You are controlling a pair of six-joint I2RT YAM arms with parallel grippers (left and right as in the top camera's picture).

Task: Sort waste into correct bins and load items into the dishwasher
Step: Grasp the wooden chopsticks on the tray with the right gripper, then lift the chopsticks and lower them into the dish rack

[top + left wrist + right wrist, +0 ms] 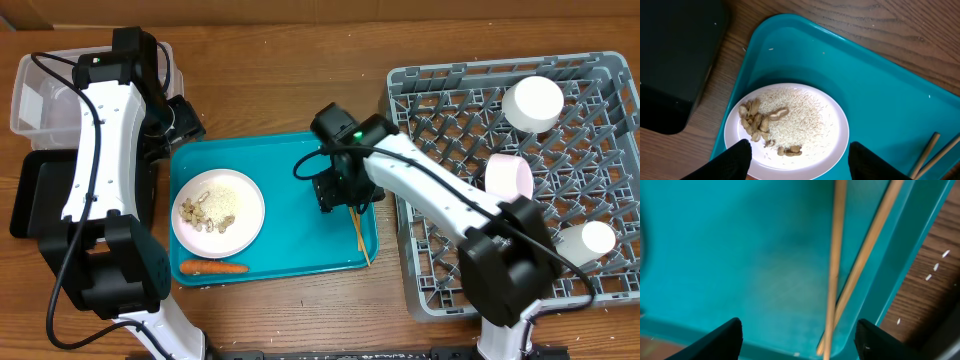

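A white plate (218,212) with pale rice and brown scraps sits at the left of the teal tray (300,170). An orange carrot (213,267) lies at the tray's front edge. Two wooden chopsticks (360,236) lie by the tray's right rim. My left gripper (188,124) is open and empty, above the tray's far left corner; in the left wrist view its jaws (797,161) frame the plate (805,150). My right gripper (335,192) is open and empty, just above the chopsticks (836,265), which lie between its jaws (797,340).
The grey dish rack (450,130) at the right holds two white cups (532,103) (510,175) and a pink cup (585,240). The clear tub (38,95) and the black tray (30,195) stand at the far left. Rice grains lie on the wood (935,267).
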